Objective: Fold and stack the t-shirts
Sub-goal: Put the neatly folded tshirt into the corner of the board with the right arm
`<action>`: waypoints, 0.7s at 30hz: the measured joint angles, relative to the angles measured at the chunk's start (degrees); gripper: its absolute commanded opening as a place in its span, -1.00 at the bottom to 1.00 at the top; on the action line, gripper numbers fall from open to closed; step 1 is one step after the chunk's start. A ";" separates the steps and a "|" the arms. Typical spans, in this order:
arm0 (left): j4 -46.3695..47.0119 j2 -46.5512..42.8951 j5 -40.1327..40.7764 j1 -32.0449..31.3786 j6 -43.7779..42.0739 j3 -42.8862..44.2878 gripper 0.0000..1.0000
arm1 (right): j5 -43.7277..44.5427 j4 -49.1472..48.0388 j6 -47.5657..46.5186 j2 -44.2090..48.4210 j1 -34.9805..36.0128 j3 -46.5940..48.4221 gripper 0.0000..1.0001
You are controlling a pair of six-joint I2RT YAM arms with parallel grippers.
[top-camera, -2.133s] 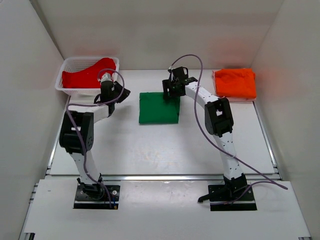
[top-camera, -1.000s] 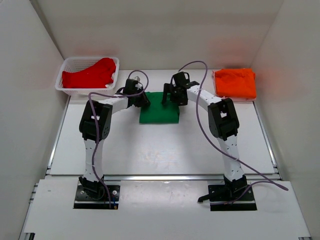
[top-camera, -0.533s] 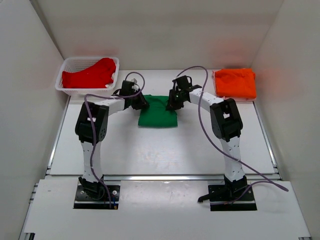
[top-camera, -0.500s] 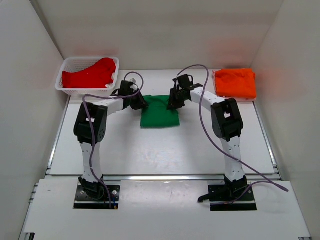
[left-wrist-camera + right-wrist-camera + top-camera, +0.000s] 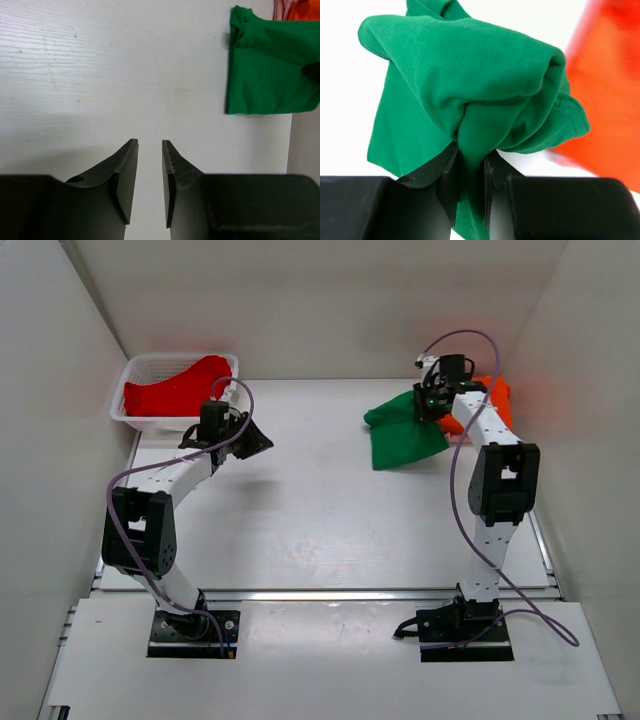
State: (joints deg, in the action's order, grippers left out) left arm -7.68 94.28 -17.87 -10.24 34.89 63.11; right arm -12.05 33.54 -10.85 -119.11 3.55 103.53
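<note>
My right gripper [image 5: 428, 406] [image 5: 471, 150] is shut on a bunched fold of the green t-shirt [image 5: 405, 436] [image 5: 470, 70]. The shirt hangs lifted at the back right, partly over the near left edge of the folded orange t-shirt [image 5: 494, 400] [image 5: 612, 95]. The red t-shirt [image 5: 176, 388] lies crumpled in the white basket [image 5: 181, 358] at the back left. My left gripper [image 5: 251, 438] [image 5: 150, 144] hovers over bare table right of the basket. Its fingers stand a little apart with nothing between them. The left wrist view shows the green t-shirt [image 5: 270, 75] far ahead.
White walls close in the table [image 5: 300, 510] on the left, back and right. The basket stands against the left wall. The right arm's purple cable [image 5: 456, 470] loops beside its upper links.
The right gripper closed on the green t-shirt and carried it from the table's middle to the orange one at the back right. The left gripper drew back left.
</note>
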 measured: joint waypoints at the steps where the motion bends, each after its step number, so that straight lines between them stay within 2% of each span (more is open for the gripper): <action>1: 0.07 -0.11 -0.07 -0.04 -0.02 -0.35 -0.26 | 0.13 0.00 -1.18 0.72 -1.22 -0.22 -1.00; 12: 0.33 0.87 -0.61 -1.03 -0.81 -2.97 -0.26 | -0.87 -3.23 -8.28 2.78 -13.79 2.03 -0.99; 21: 0.68 1.53 -0.55 -1.29 -1.46 -3.78 -0.25 | -4.35 -11.10 -8.17 0.74 -17.00 5.03 -1.00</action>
State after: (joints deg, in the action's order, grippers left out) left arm -7.01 95.81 -18.41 -11.53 33.43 59.33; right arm -16.40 22.44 -19.03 -118.37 -13.45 108.55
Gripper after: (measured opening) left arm 0.368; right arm 0.173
